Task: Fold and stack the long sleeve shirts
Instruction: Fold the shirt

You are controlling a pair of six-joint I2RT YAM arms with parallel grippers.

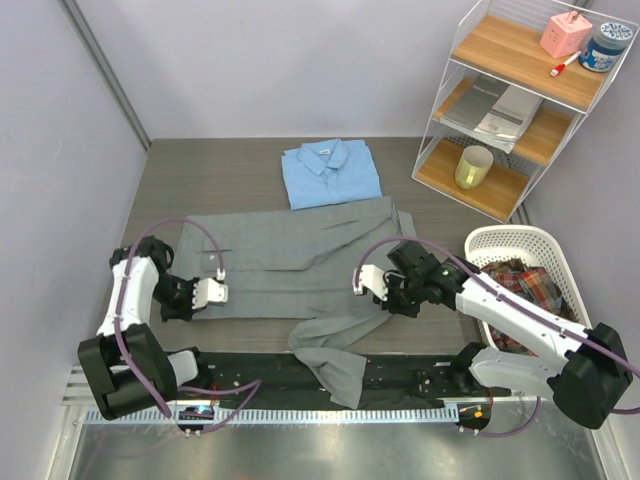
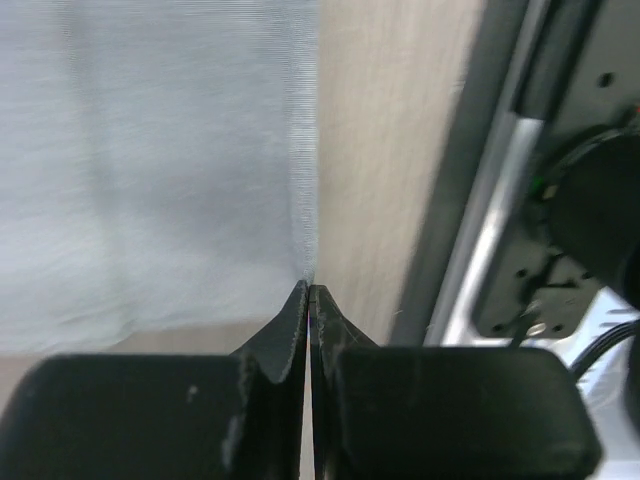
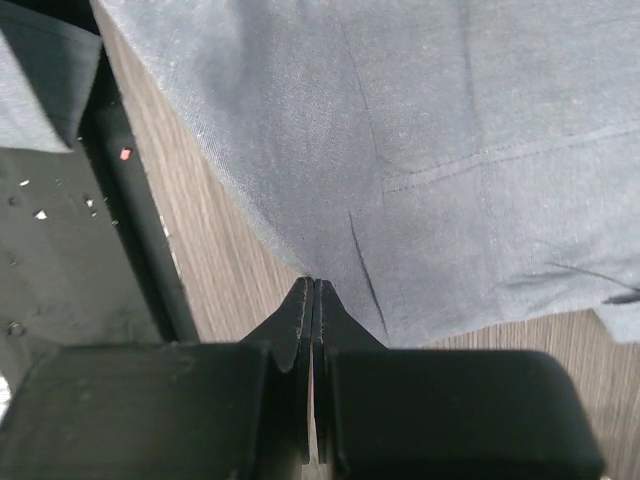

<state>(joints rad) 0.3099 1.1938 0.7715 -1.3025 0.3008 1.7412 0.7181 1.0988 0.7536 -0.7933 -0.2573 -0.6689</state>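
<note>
**Q:** Grey cloth filled the centre of the overhead view. What was it?

**A:** It was the grey shirt [image 1: 300, 260], which lay spread flat across the middle of the table [image 1: 230, 170]. One sleeve [image 1: 335, 365] trailed over the near edge between the two arm bases. The light blue shirt [image 1: 330, 172] lay already folded, collar up, just behind the grey one, and their edges touched.

**Q:** How did the fingers stand?

**A:** The left gripper [image 1: 218, 291] was moving above the table at the grey shirt's left near edge. Its wrist view showed the jaws closed tip to tip, right where the cloth's edge ended. The right gripper [image 1: 362, 281] was also moving above the table, at the right near part of the same shirt, also fully closed, with its tips at the hem. In neither wrist view could it be told whether cloth was pinched between the tips.

**Q:** What stood at the right?

**A:** A white basket [image 1: 500, 240] held plaid cloth beside the right arm, and a wire shelf [image 1: 520, 100] stood behind it.
</note>
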